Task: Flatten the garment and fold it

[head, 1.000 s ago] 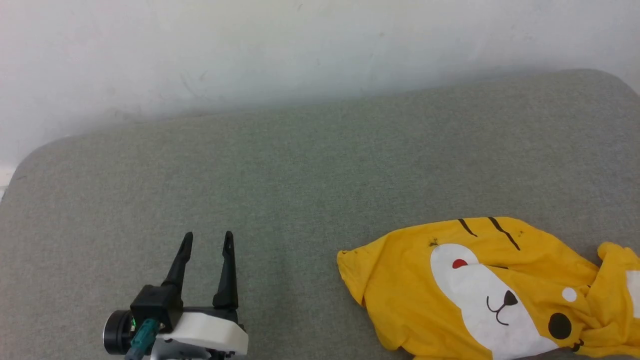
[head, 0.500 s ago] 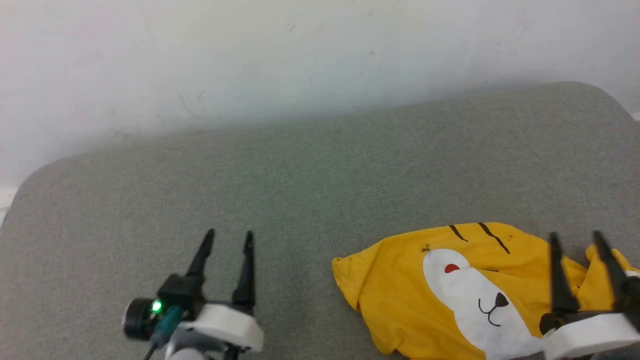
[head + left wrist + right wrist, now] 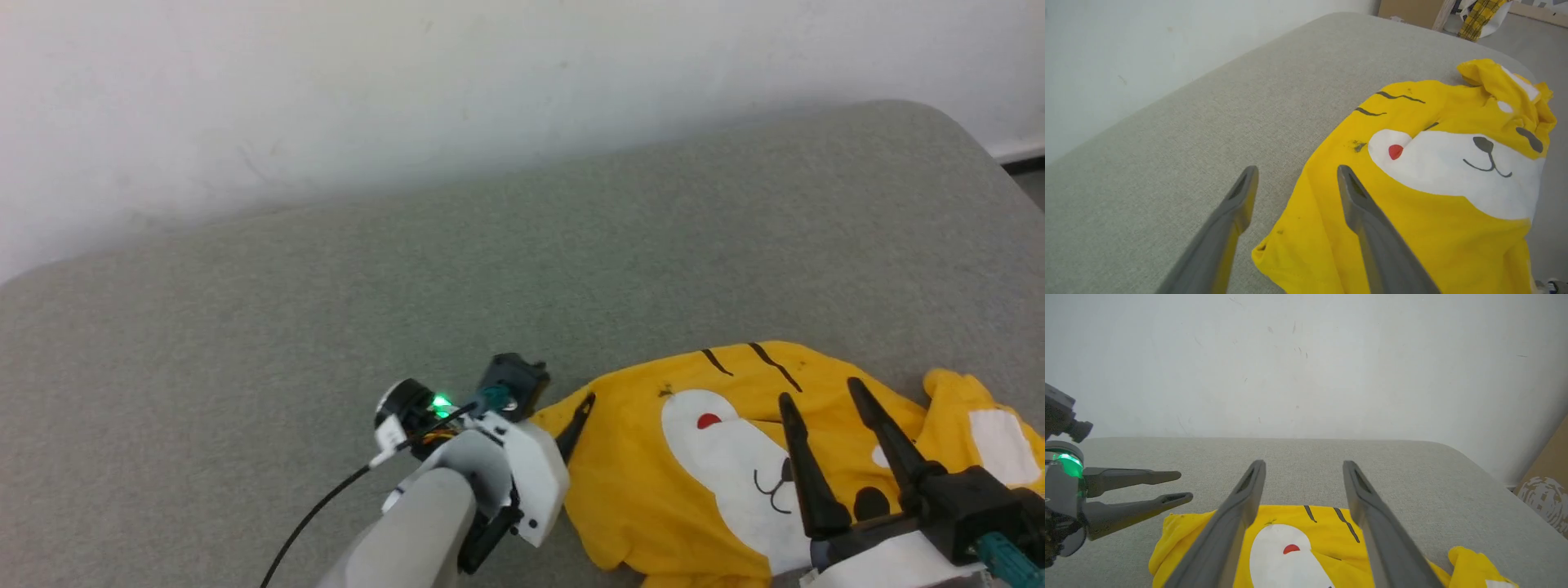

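Left tool (image 3: 1296, 171), fingers spread wide and empty, sits astride the 9 o'clock edge of the crumpled yellow garment (image 3: 645, 482), which lies at 5 o'clock on the grey tabletop (image 3: 326, 310). Right tool (image 3: 820, 392) hovers wide open and empty over the print. The garment's near hem is cut off.

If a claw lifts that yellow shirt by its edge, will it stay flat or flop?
It would probably flop: the shirt lies creased, with one end bunched up. It looks thin, so likely light. Pushed, it would probably wrinkle on the grey surface rather than slide whole.
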`<state>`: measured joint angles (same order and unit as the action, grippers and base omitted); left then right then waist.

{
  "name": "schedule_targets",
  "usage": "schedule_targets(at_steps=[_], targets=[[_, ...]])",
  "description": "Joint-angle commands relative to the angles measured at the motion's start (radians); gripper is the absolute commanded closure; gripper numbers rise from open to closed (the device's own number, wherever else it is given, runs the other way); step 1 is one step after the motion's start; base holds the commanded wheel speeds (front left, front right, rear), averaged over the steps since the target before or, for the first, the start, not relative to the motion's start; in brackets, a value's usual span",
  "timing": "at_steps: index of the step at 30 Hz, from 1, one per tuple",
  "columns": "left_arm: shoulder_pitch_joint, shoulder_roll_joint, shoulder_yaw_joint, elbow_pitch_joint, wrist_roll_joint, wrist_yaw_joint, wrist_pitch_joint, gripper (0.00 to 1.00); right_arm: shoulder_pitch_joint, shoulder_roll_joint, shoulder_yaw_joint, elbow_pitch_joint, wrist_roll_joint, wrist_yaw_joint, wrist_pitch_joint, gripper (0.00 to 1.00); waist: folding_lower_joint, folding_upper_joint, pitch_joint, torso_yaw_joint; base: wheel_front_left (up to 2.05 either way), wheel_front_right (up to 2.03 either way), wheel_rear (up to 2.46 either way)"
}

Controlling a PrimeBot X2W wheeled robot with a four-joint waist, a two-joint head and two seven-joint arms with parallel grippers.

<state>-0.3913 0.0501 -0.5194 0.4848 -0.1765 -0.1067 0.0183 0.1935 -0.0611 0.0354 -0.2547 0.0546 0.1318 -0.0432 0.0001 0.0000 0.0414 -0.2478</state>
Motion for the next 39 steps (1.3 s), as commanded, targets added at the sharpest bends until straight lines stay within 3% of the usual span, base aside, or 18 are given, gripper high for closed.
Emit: schedule_targets(at_steps=[1, 10, 14, 15, 16, 17, 19, 22, 28, 34, 39], targets=[[-0.036, 0.0, -0.035, 0.042, -0.016, -0.009, 0.035, 0.0, -0.006, -0.005, 0.01, -0.004, 0.008, -0.001, 0.002, 0.0, -0.0001, 0.0, 0.019, -0.029, 0.0, 0.0, 0.0], [-0.187, 0.0, -0.202, 0.353, -0.063, -0.019, 0.289, 0.0, -0.021, -0.01, 0.043, 0.016, 0.037, -0.001, 0.006, 0.0, -0.0001, 0.0, 0.042, -0.091, 0.0, 0.0, 0.0], [-0.204, 0.0, -0.263, 0.455, -0.102, -0.021, 0.451, 0.0, -0.023, -0.01, 0.046, 0.024, 0.043, -0.001, 0.004, 0.0, -0.0001, 0.0, 0.052, -0.102, 0.0, 0.0, 0.0], [-0.202, 0.0, -0.279, 0.465, -0.121, -0.022, 0.49, 0.12, -0.024, -0.01, 0.047, 0.026, 0.045, -0.001, 0.002, 0.0, -0.0001, 0.0, 0.054, -0.104, 0.0, 0.0, 0.0], [-0.202, 0.0, -0.297, 0.465, -0.137, -0.023, 0.512, 0.68, -0.026, -0.011, 0.047, 0.029, 0.047, -0.001, 0.0, 0.0, -0.0001, 0.0, 0.056, -0.104, 0.0, 0.0, 0.0], [-0.2, 0.0, -0.315, 0.462, -0.157, -0.023, 0.532, 1.0, -0.029, -0.014, 0.046, 0.033, 0.051, -0.001, -0.003, 0.0, -0.0001, 0.0, 0.06, -0.104, 0.0, 0.0, 0.0], [-0.205, 0.0, -0.341, 0.454, -0.189, -0.023, 0.541, 1.0, -0.033, -0.013, 0.041, 0.035, 0.051, -0.001, -0.003, 0.0, -0.0001, 0.0, 0.062, -0.1, 0.0, 0.0, 0.0], [-0.228, 0.0, -0.331, 0.448, -0.206, -0.022, 0.469, 1.0, -0.027, -0.009, 0.025, 0.036, 0.049, -0.001, -0.002, 0.0, -0.0001, 0.0, 0.056, -0.078, 0.0, 0.0, 0.0], [-0.253, 0.047, -0.233, 0.379, -0.24, 0.06, 0.238, 1.0, -0.009, 0.0, -0.002, 0.025, 0.043, -0.001, 0.005, 0.0, -0.0001, 0.0, 0.026, -0.019, 0.0, 0.0, 0.0], [-0.132, 0.185, -0.085, 0.192, -0.312, 0.203, 0.125, 1.0, 0.017, 0.006, -0.024, 0.004, 0.038, -0.001, 0.01, 0.0, -0.0001, 0.0, 0.0, 0.055, 0.0, 0.0, 0.0], [0.12, 0.315, 0.041, -0.056, -0.382, 0.377, 0.14, 1.0, 0.033, 0.009, -0.047, -0.014, 0.038, -0.001, 0.013, 0.0, -0.0001, 0.0, 0.004, 0.121, 0.0, 0.0, 0.0]])
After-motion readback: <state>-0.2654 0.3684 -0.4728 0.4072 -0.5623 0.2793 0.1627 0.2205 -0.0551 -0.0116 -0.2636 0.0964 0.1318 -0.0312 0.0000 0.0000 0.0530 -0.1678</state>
